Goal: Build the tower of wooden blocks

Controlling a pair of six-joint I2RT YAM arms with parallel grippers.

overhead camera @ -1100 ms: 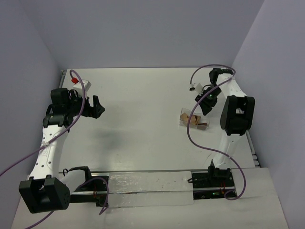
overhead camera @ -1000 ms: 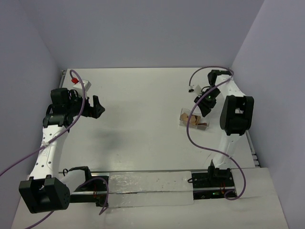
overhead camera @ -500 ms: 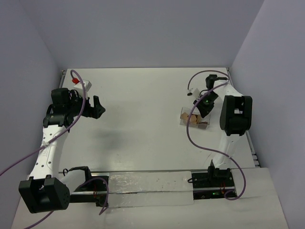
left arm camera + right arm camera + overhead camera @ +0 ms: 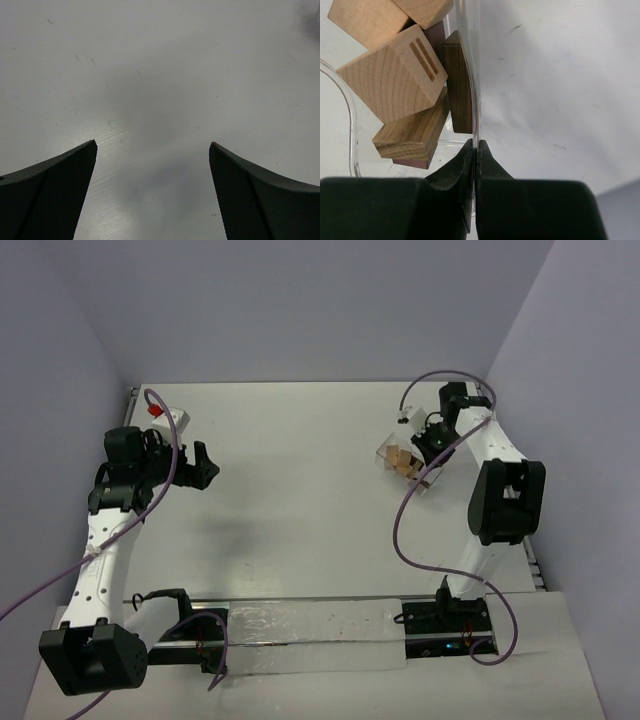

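Wood blocks (image 4: 395,90) in tray (image 4: 353,135), just beyond right fingers (image 4: 445,182) on its wall

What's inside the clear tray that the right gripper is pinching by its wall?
The clear tray holds a jumble of wood blocks, light tan ones lying over dark brown ones. They overlap, so their full number and whatever lies beneath them is hidden.

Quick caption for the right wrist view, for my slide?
Right gripper pinching the wall of the clear tray, tan and brown wood blocks jumbled inside.
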